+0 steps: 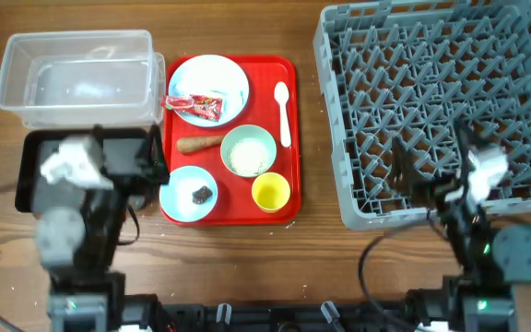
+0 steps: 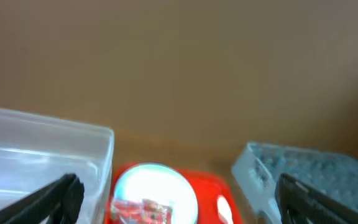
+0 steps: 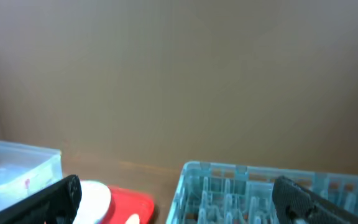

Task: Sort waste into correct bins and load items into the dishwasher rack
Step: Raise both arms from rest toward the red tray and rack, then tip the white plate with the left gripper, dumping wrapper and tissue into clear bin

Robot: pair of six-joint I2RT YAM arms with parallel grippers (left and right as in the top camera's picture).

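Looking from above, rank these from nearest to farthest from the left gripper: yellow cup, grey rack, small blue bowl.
From the left gripper:
1. small blue bowl, right beside it on the red tray.
2. yellow cup, across the tray.
3. grey rack, far right.

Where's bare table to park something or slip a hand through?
Bare wood runs between the red tray and the dishwasher rack, along the near edge in front of the tray, and beyond the tray's far side. The tray itself is crowded.

Three cameras: one overhead, two low at the wrists.
The overhead looks straight down on the tabletop (image 1: 247,267). Both wrist views sit low and face 12 o'clock, filled mostly by a brown backdrop (image 2: 179,62). All three share the clear tub (image 1: 12,55) (image 2: 42,143) (image 3: 17,162), the red tray (image 1: 263,101) (image 2: 213,183) (image 3: 135,202) and the grey rack (image 1: 431,92) (image 2: 316,168) (image 3: 241,186).
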